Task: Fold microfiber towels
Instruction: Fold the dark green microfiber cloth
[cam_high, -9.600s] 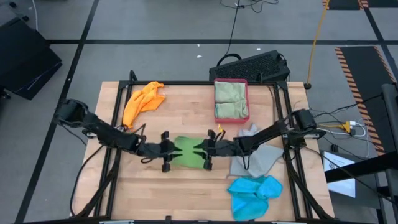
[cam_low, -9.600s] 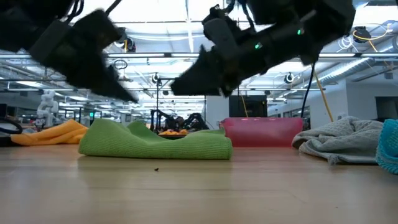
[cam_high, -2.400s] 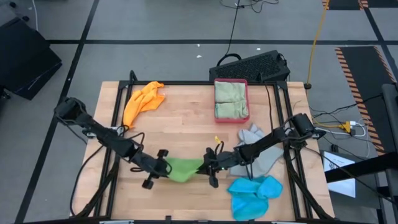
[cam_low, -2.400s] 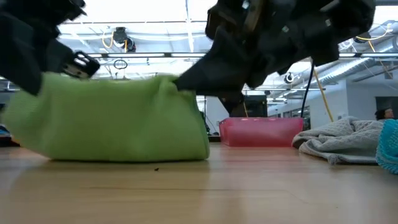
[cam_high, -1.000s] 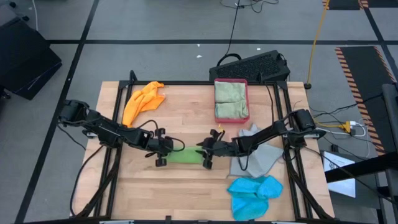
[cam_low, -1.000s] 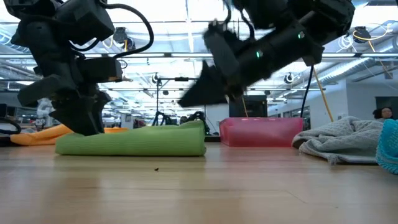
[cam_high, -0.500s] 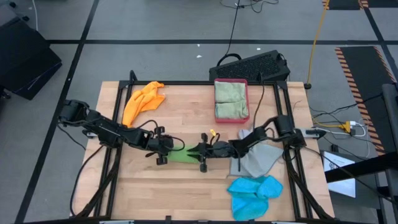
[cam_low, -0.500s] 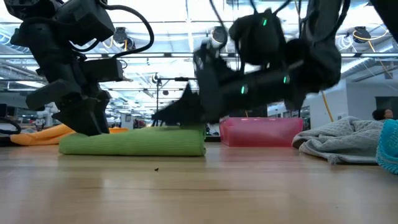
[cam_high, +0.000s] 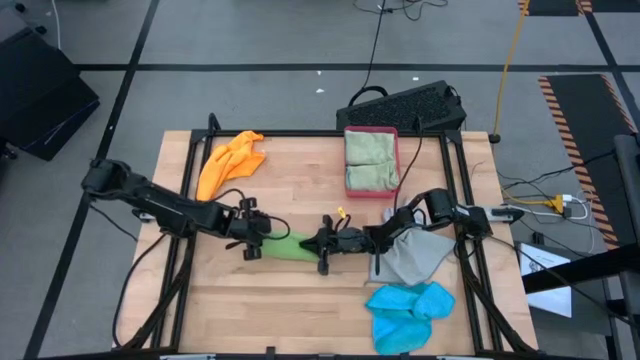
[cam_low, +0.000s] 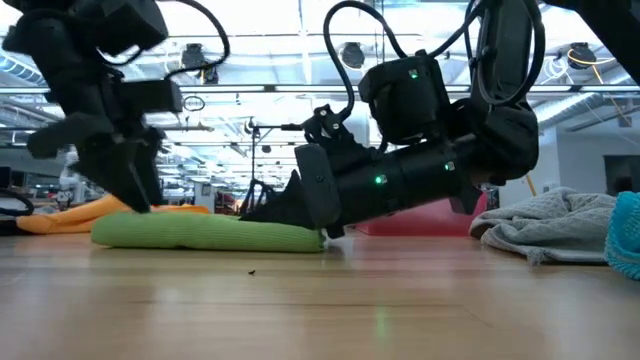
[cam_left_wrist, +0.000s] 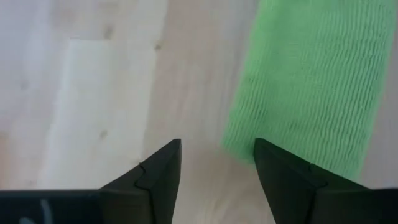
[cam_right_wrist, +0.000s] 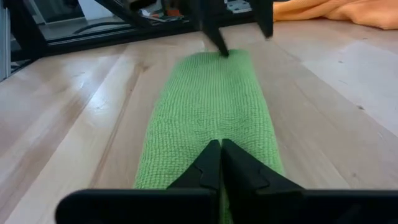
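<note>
Blue towel (cam_high: 408, 312) is sitting at the near edge of the bench (cam_high: 300, 190), grey one (cam_high: 415, 250) just behind it. Mid-bench the bright green towel (cam_high: 290, 247) is lying folded into a flat strip w/ both claws on its ends: right claw (cam_high: 318, 243) pressed together on it, left claw (cam_high: 252, 240) spread apart above the other end. Farther back, orange towel (cam_high: 228, 163) and the red tray (cam_high: 372, 133) w/ sage towels (cam_high: 371, 160).

Folded towel (cam_high: 287, 247) at table (cam_high: 300, 185) centre, between left gripper (cam_high: 252, 243) on its left end and right gripper (cam_high: 318, 243) on its right end. Loose towel (cam_high: 228, 162) at back left. Tray (cam_high: 347, 186) at back, right of centre, holding folded towels (cam_high: 371, 160). Two crumpled towels (cam_high: 415, 256) (cam_high: 408, 311) at front right.
</note>
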